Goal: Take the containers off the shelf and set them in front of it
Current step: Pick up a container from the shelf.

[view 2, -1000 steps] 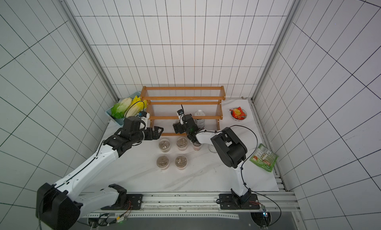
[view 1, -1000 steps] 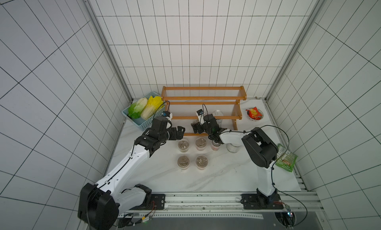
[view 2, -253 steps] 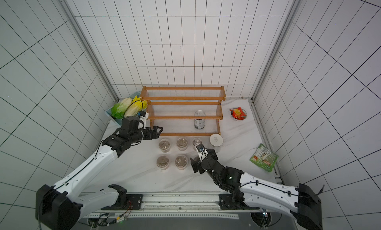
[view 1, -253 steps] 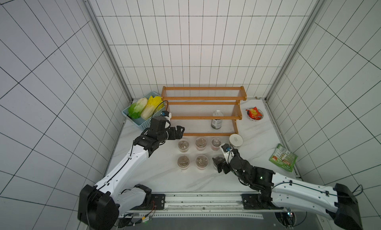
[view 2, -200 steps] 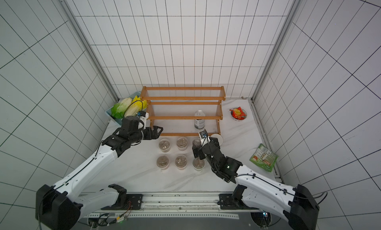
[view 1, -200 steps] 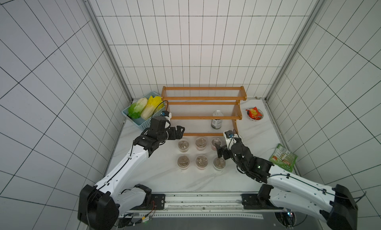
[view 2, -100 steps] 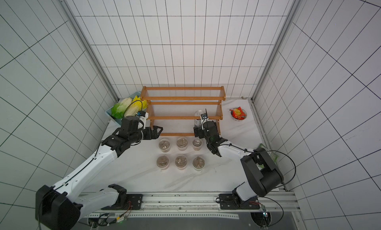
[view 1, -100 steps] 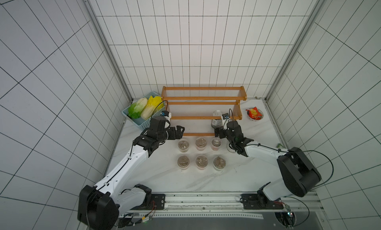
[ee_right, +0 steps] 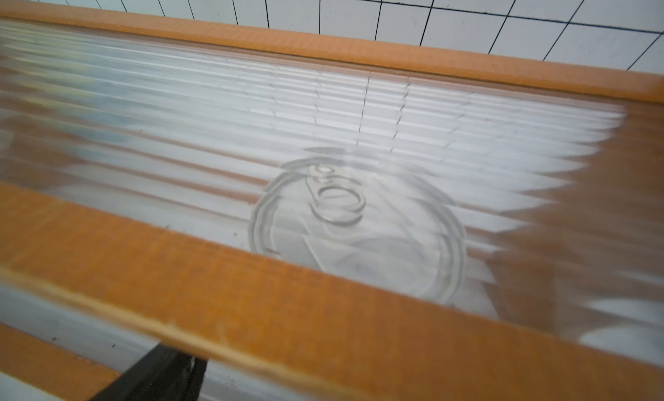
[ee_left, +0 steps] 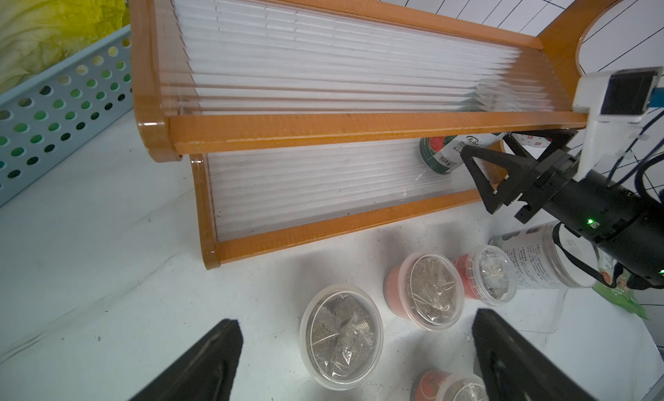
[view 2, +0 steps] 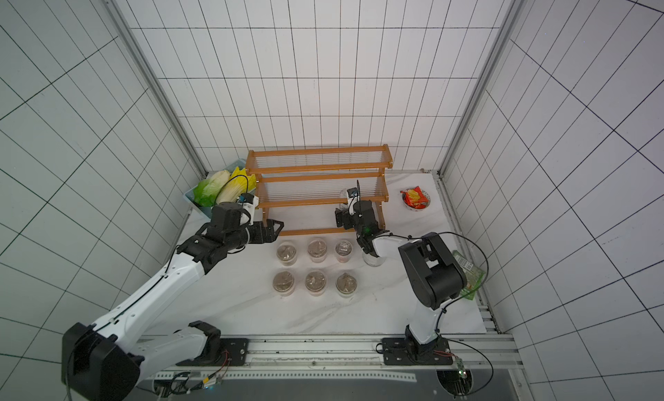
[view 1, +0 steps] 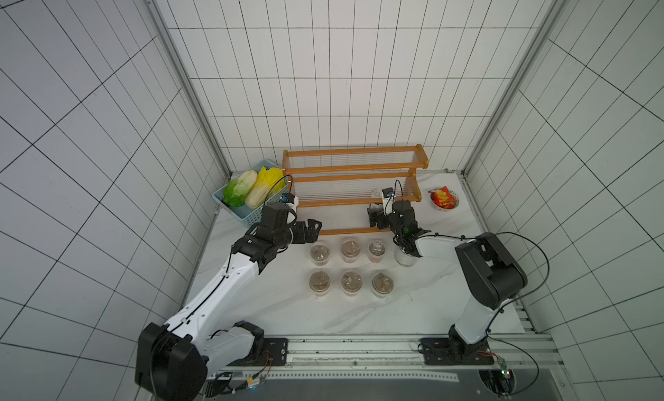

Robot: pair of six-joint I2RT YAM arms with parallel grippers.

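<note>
Now right gripper (view 1: pixel 374 220) was back at shelf (view 1: pixel 354 202), jaws spread, no longer over cups as a second before. Dark silver-topped jar (ee_left: pixel 439 155) stood on lowest tier just ahead of its fingertips, ungripped. Six lidded cups (view 1: pixel 351 280) and white-labelled jar (view 1: pixel 405 262) sat behind its wrist. Left gripper (view 1: pixel 313 227) unmoved, spread wide, empty, nearest cups just beyond.

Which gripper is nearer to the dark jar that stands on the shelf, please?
Right. The right gripper sits open just in front of the dark jar; the left gripper hovers at the other end of the shelf.
</note>
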